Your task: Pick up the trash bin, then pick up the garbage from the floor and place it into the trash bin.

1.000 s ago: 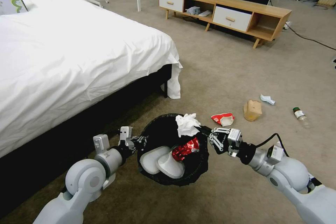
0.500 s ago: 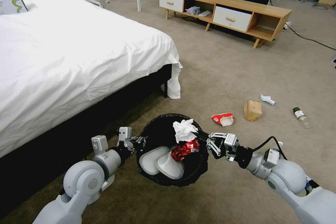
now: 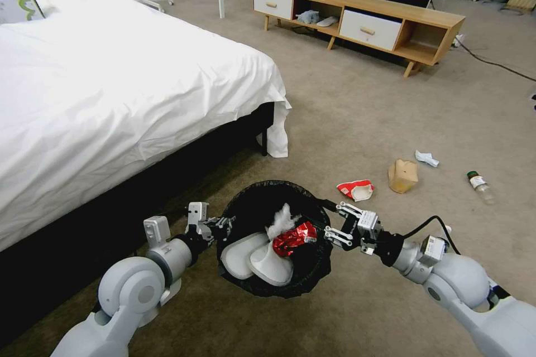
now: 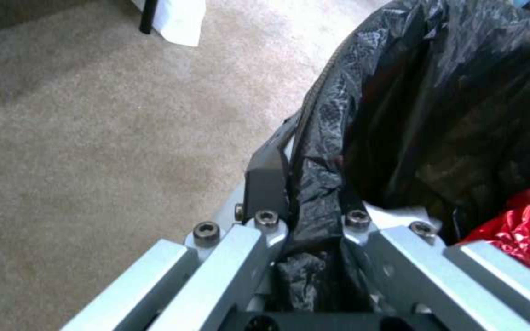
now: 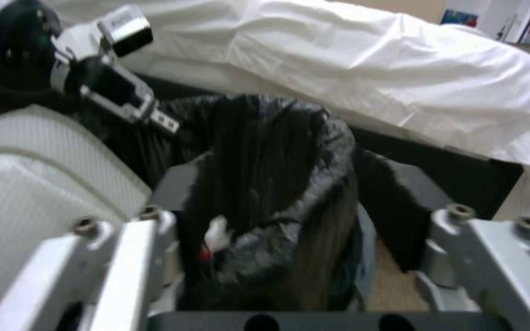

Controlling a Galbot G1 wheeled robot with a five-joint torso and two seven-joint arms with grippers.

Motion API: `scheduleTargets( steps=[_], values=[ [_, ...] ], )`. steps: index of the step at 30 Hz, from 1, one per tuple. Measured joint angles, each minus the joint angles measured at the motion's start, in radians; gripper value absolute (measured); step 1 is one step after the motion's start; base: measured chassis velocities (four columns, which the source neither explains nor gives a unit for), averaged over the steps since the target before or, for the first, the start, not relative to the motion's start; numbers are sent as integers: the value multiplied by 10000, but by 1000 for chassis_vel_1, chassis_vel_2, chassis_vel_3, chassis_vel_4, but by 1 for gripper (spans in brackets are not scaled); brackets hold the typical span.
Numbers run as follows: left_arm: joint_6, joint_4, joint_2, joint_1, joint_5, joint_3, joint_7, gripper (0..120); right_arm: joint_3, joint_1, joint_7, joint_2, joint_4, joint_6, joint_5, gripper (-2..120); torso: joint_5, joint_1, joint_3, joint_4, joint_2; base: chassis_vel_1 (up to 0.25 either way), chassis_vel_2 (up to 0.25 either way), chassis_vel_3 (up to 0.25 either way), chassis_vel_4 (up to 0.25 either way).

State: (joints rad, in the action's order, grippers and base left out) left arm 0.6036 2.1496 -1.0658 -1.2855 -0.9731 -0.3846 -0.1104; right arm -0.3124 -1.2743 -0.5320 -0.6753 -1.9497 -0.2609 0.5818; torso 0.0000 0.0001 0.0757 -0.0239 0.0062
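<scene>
The left gripper (image 3: 222, 227) is clamped on the near-left rim of the trash bin (image 3: 312, 268), its fingers (image 4: 265, 184) pinching a fold of the black liner, and holds the bin above the carpet (image 3: 357, 111) beside the foot of the bed (image 3: 111, 78). At the bin's right rim the right gripper (image 3: 334, 218) now stands spread wide with nothing between its fingers. A second ago it held the white tissue (image 3: 281, 218) bunched above the rim; half a second ago the tissue was lower; now it lies inside the bin, next to the crumpled red wrapper (image 3: 296, 236) and a pair of flat white slippers (image 3: 259, 259), so this piece of garbage counts as delivered. The right wrist view is too blurred to say whether the tissue has fully settled, though it seems free of the fingers. Farther out on the carpet, the red-white paper cup (image 3: 356, 189) lies just beyond the bin, then the brown paper bag (image 3: 402, 175), a small white scrap (image 3: 427, 158) and a green-capped bottle (image 3: 480, 186), all well apart from both grippers. By my reading, those remain to be collected, the cup being nearest.
</scene>
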Motion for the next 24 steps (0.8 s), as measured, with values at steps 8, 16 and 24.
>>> scheduleTargets(
  steps=[8, 16, 24],
  values=[
    [-27, 170, -37, -118, -6, -95, 0, 3, 9, 76, 66, 299, -24, 22, 100, 90, 0, 0, 0, 1, 0, 0, 0, 0, 0],
    [-41, 235, -139, -176, 9, -145, -81, 3, -335, -11, 146, 166, -81, -12, 141, 100, 0, 0, 0, 0, 0, 0, 0, 0, 0],
    [-42, 522, -280, -249, -111, -806, -101, 3, -1540, -101, 892, -293, -83, -24, 316, 100, -1, 0, 0, 1, 0, 0, 0, 0, 0]
  ],
)
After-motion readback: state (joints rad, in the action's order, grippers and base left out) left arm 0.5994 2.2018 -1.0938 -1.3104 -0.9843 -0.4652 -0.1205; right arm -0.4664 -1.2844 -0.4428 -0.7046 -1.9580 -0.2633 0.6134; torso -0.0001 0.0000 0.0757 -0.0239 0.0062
